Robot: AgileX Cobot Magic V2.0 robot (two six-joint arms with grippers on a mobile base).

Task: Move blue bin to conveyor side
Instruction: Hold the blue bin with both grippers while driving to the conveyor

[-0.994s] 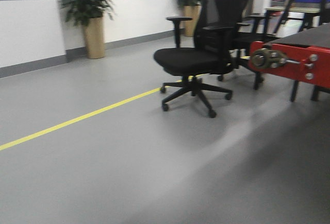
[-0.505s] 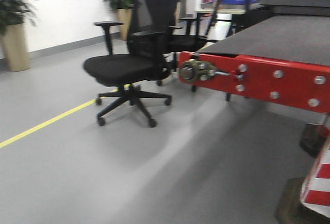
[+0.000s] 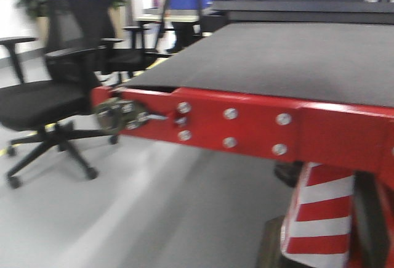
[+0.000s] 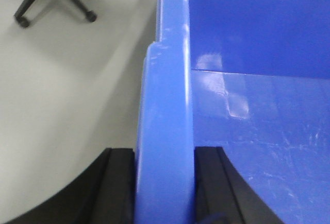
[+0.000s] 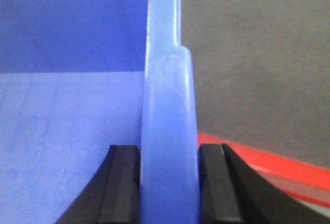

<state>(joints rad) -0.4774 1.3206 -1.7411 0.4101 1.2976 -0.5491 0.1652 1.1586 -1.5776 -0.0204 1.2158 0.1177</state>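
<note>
Both my left tool [image 4: 165,183] and right tool [image 5: 169,183] pinch the rims of the big shiny blue plastic bin [image 4: 258,54] to carry it level, just by the flat dark grey belt [image 3: 295,58].

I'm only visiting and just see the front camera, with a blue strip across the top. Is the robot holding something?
Observer: Yes. The left gripper is shut on the rim of the blue bin.
Operator: And the other arm?
Observer: The right gripper is shut on the opposite rim.
Operator: What's around the bin?
Observer: Outside the right-hand rim lies the conveyor belt with its red strip; outside the left-hand rim, grey floor.
</note>
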